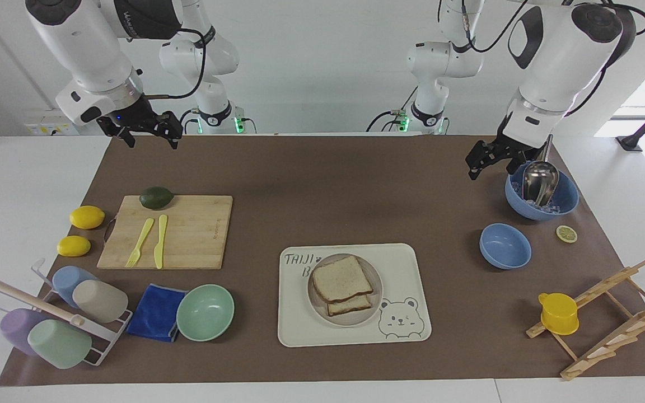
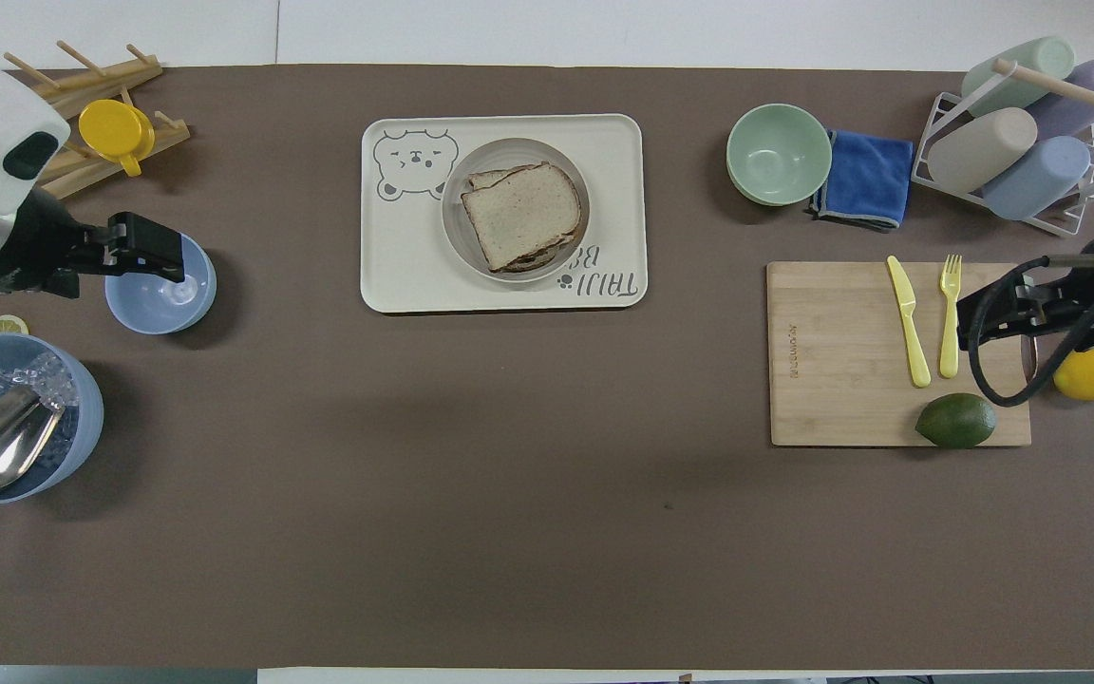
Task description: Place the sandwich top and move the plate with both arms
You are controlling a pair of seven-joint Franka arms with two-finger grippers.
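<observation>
Sandwich top [image 1: 342, 278] on plate [image 1: 318, 309] — both grippers empty.

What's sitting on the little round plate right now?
On the plate lies the sandwich top, stacked on another bread slice whose edge shows. Anything between the slices is covered.

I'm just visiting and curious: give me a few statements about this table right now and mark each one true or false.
1. The top slice of bread lies on the plate, which sits on the bear tray. True.
2. The left hand holds the bread. False: it is open and empty, up in the air beside the big blue bowl.
3. A metal scoop stands in that bowl. True.
4. The right hand grips the avocado. False: it hangs open above the table; the avocado lies on the cutting board.
</observation>
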